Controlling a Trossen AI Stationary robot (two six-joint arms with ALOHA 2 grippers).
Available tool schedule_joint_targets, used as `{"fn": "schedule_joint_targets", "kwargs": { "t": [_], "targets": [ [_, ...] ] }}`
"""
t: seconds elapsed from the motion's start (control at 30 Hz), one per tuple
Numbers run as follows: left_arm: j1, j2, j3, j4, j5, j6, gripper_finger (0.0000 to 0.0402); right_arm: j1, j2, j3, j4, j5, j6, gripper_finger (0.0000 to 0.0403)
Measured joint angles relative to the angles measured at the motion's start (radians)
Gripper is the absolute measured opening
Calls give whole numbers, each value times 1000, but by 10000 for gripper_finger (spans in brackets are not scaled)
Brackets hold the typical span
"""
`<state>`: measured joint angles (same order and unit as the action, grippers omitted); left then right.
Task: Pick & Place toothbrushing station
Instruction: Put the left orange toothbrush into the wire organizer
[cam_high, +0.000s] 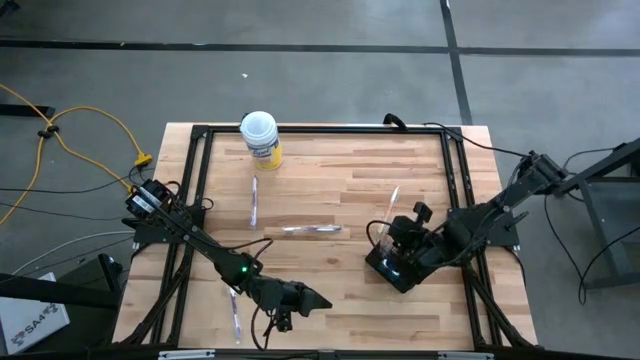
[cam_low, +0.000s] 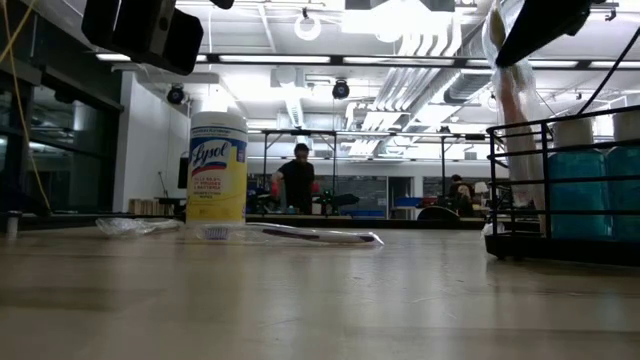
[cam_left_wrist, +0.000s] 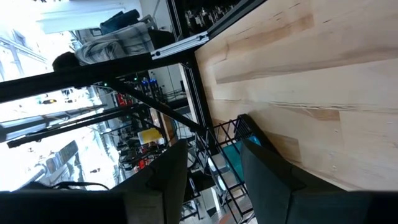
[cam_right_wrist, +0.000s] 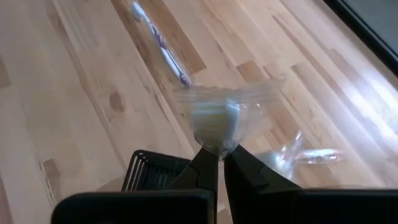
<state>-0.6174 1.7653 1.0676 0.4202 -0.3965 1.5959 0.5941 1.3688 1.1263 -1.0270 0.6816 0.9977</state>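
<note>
The toothbrushing station is a small black holder sitting on the bench, close to the bench's right side rail and far from the yellow-labelled can, which stands by the back rail. The right claw is just above the station, pinched shut on a thin clear-wrapped packet with something white inside. The grip is only near the packet's top end, so I think it could slip, twist or swing when the arm moves. If it comes down crooked it may miss the holes in the station, or bump the station and push it. The station looks light, so a bump could slide it toward the right rail, which is near. Between the station and the can there is more open wood, but three wrapped toothbrushes lie there: one near the can, one in the middle and one near the front edge. The left claw waits near the front edge, well apart from the station, with its fingers a little apart and holding nothing.
</note>
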Motion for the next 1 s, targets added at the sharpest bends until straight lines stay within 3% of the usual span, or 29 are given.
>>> {"fn": "schedule_joint_targets", "kwargs": {
  "t": [0.63, 1.0],
  "targets": [
    [-1, 0, 0, 3, 0, -5, 142, 36, 125, 0, -9, 6, 188, 9],
    [-1, 0, 0, 3, 0, -7, 142, 36, 127, 0, -9, -10, 188, 53]
  ]
}}
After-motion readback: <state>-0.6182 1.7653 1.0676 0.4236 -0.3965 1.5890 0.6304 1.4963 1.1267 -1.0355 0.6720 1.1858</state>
